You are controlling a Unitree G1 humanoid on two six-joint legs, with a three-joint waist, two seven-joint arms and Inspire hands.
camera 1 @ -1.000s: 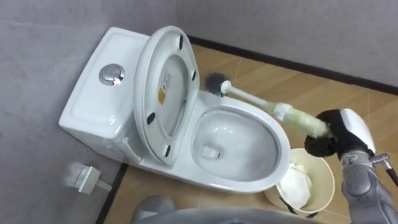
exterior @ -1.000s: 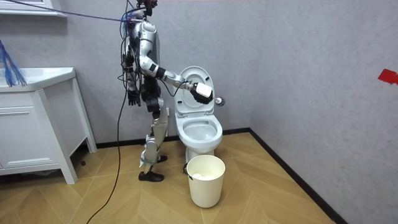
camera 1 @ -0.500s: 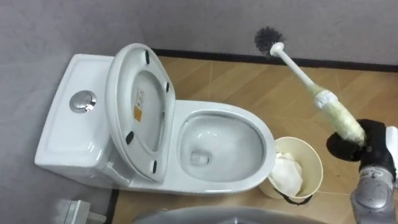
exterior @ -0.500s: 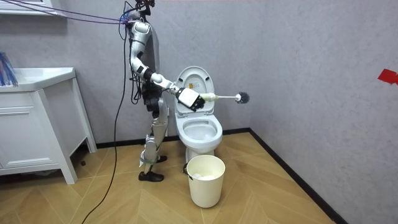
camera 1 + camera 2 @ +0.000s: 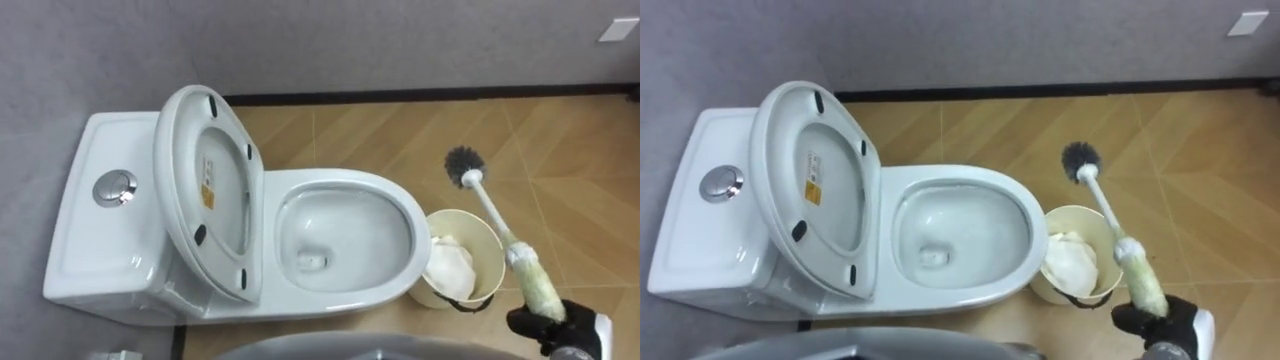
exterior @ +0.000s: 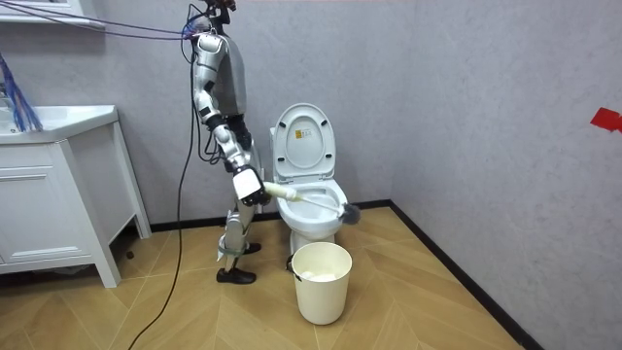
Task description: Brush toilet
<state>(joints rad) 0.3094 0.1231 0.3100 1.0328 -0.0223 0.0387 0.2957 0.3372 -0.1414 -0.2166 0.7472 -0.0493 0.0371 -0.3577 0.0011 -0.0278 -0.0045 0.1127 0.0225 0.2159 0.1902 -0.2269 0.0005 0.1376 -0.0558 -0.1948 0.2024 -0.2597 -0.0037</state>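
Since the seat (image 5: 205,190) is raised, the toilet bowl (image 5: 400,215) lies open for brushing. My right robot hand (image 5: 545,325) grips the toilet brush (image 5: 488,212) by its handle, bristles held over the floor (image 5: 580,200) beyond the waste bin (image 5: 447,215), not yet in the bowl.

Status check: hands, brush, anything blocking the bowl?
Right hand shut on brush handle. Brush head outside toilet bowl, near bin. Seat raised, bowl unobstructed.
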